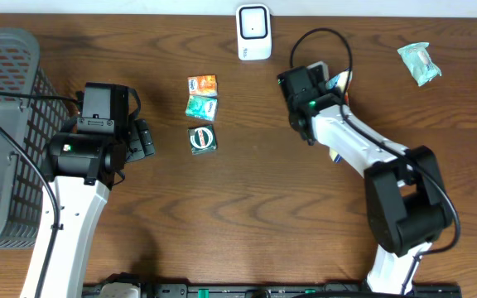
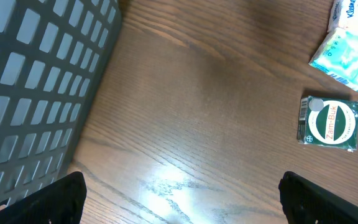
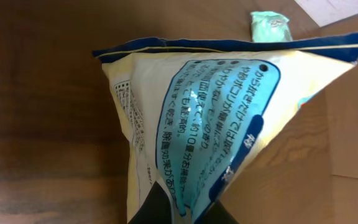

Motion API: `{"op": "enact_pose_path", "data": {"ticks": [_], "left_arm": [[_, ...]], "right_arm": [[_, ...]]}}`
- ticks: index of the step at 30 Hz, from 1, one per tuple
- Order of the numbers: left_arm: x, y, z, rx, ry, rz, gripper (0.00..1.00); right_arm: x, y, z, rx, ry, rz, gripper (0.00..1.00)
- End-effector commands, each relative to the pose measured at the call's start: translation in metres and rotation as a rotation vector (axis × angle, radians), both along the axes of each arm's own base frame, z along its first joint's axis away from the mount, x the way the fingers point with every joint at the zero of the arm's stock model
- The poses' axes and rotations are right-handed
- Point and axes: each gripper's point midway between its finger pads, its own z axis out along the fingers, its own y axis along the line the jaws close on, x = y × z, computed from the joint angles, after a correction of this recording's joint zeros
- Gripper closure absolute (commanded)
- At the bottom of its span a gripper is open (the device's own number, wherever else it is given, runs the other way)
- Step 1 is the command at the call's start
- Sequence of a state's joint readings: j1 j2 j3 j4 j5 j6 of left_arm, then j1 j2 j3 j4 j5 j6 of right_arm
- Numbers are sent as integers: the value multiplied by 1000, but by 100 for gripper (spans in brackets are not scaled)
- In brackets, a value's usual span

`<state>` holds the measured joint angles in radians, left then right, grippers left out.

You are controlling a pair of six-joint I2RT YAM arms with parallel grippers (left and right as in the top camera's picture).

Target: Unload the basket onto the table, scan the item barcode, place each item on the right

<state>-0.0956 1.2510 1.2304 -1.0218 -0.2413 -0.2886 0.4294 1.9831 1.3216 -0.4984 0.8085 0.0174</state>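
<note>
So we judge the step in hand to be presenting the item to the scanner. The right claw (image 3: 178, 210) is all but closed, pinching the lower edge of a cream and blue pouch (image 3: 216, 124) and holding it clear of the desk (image 1: 255, 215). From overhead, the pouch sits largely hidden under that arm, just to the right of the white scanner (image 1: 253, 31), which stands at the far edge of the desk. The wrist view shows a face of the pouch covered in printed text. We cannot make out a barcode on it, so we cannot tell which side carries the code or whether it faces the scanner.

The left claw (image 2: 182, 202) is spread wide and holds nothing. It waits on the left by the grey basket (image 1: 7, 124), with a small green box (image 2: 329, 122) lying to its right.

The next move, as we see it, calls for letting the pouch go onto the desk and gripping it anew. The new grip should be firm, since a soft pouch held by one edge may sag or swing away from the scanner. Two small packets (image 1: 202, 95) lie on the desk near the green box, well clear of the pouch.
</note>
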Motion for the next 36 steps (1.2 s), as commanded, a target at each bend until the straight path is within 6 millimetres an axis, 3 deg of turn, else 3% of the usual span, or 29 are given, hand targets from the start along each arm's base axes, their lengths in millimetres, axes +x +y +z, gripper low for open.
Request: {"op": "enact_pose_path", "data": {"ticks": [1, 2, 6, 10, 16, 21, 23, 25, 29, 36], "left_arm": [[2, 0, 4, -1, -11, 4, 2], [2, 0, 4, -1, -11, 4, 2], [2, 0, 4, -1, -11, 4, 2], [2, 0, 4, -1, -11, 4, 3], [2, 0, 4, -1, -11, 4, 3], [2, 0, 4, -1, -11, 4, 2], [2, 0, 4, -1, -11, 4, 2], [2, 0, 4, -1, -11, 4, 2], [2, 0, 4, -1, -11, 4, 2], [2, 0, 4, -1, -11, 4, 2]], "right_arm": [[-3, 17, 9, -58, -14, 40, 91], [-5, 25, 7, -44, -6, 60, 87], [-14, 67, -4, 34, 32, 168, 54], [-28, 118, -11, 116, 56, 291, 51], [-37, 164, 2, 141, 23, 385, 35], [-29, 167, 24, 146, 9, 378, 28], [-22, 160, 32, 148, 5, 358, 11], [-13, 149, 40, 173, -15, 306, 4], [-1, 134, 31, 331, 50, 271, 3], [-9, 112, -2, 749, 278, 229, 14]]}}
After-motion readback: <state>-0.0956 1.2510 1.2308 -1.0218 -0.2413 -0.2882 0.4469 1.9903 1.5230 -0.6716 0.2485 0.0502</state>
